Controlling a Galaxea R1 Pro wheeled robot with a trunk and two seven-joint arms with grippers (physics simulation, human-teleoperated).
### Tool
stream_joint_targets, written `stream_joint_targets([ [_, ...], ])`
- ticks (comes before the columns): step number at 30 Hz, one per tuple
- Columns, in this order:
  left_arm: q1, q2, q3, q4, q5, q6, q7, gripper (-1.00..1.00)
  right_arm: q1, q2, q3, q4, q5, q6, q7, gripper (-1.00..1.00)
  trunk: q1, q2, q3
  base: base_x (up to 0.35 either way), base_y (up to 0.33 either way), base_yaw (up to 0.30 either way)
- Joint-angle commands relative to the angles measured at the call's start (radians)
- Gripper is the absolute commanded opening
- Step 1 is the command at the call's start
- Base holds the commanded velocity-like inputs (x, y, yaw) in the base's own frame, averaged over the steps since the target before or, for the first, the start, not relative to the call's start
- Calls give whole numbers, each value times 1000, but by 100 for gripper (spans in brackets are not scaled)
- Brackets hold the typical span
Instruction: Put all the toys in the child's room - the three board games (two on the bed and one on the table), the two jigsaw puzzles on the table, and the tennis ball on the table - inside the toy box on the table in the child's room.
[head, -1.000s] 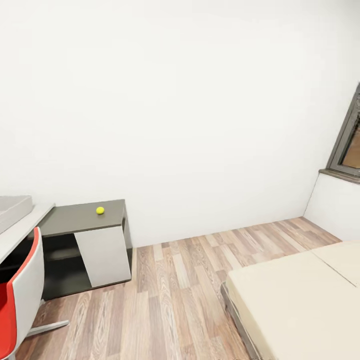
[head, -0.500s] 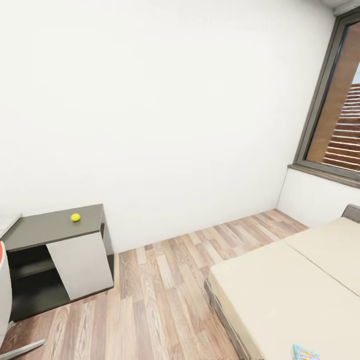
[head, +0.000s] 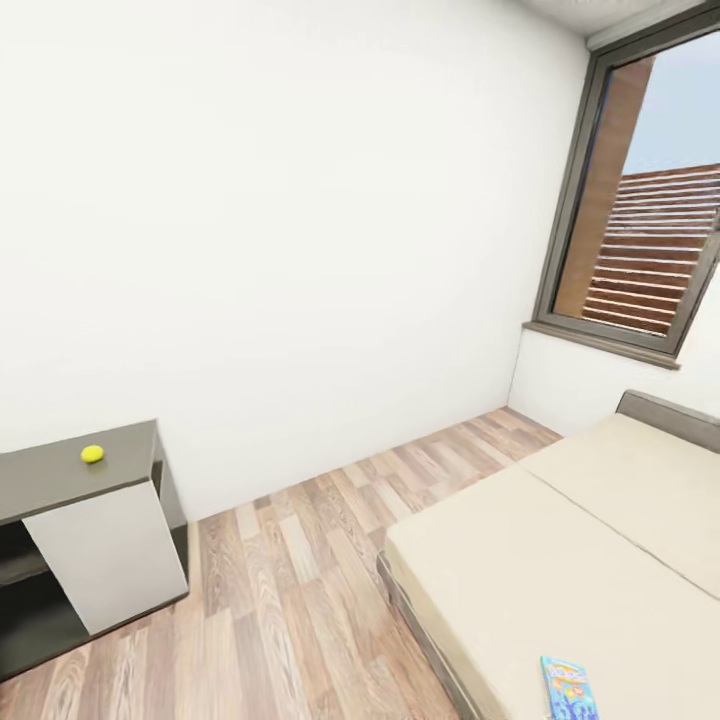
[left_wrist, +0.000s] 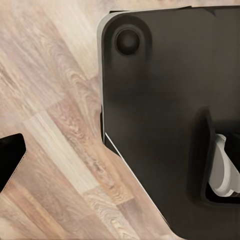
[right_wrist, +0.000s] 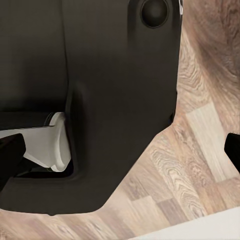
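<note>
— What's cut off on my head camera?
— The board game (head: 569, 689) on the bed (head: 560, 560) runs past the bottom edge; its print is unreadable. The surface (head: 60, 480) runs off left.

No lettering is legible; the board game (head: 568, 688) cover print is blurred.

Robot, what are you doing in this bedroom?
Nothing is being held right now. The robot is looking around the room. A yellow tennis ball sits on the dark table by the wall, and a colourful board game lies on the bed. Both wrist cameras look down at the robot's black base over wooden floor.
</note>
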Motion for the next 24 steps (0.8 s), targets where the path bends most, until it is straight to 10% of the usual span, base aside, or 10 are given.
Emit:
stream_joint_targets([
  [1, 0, 0, -1, 0, 0, -4, 0, 100, 0, 0, -1, 0, -1, 0, 0, 100, 0, 0, 0, 0, 0, -278],
  [24, 0, -1, -1, 0, -3, -5, -9, 100, 0, -1, -1, 0, -1, 0, 2, 100, 0, 0, 0, 0, 0, -278],
])
